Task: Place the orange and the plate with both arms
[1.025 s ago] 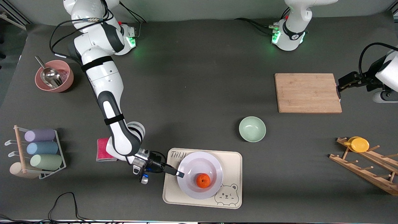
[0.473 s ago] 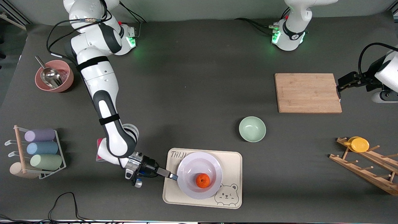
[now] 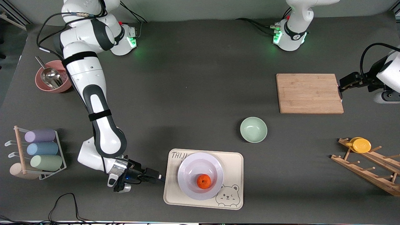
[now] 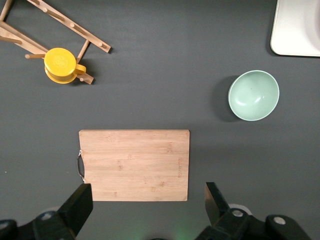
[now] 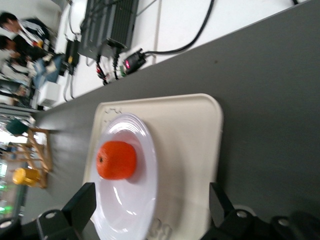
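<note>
Now the orange (image 3: 203, 181) sits in the white plate (image 3: 187, 170) on the bear tray (image 3: 232, 162). My right gripper (image 3: 161, 178), jaws spread and empty, has backed off the tray's edge; my left gripper (image 3: 340, 93) waits spread by the cutting board (image 3: 309, 93).

**Surface and Material Findings**

Plate (image 3: 200, 175): glossy white, smooth. Orange (image 3: 204, 181): dimpled skin. Tray (image 3: 232, 159): matt cream, plastic-looking. Cutting board (image 3: 309, 93), upper right of frame: pale grained wood. Table (image 3: 193, 93): dark matt covering. Scoop (image 3: 50, 76), upper left: shiny metal.
</note>
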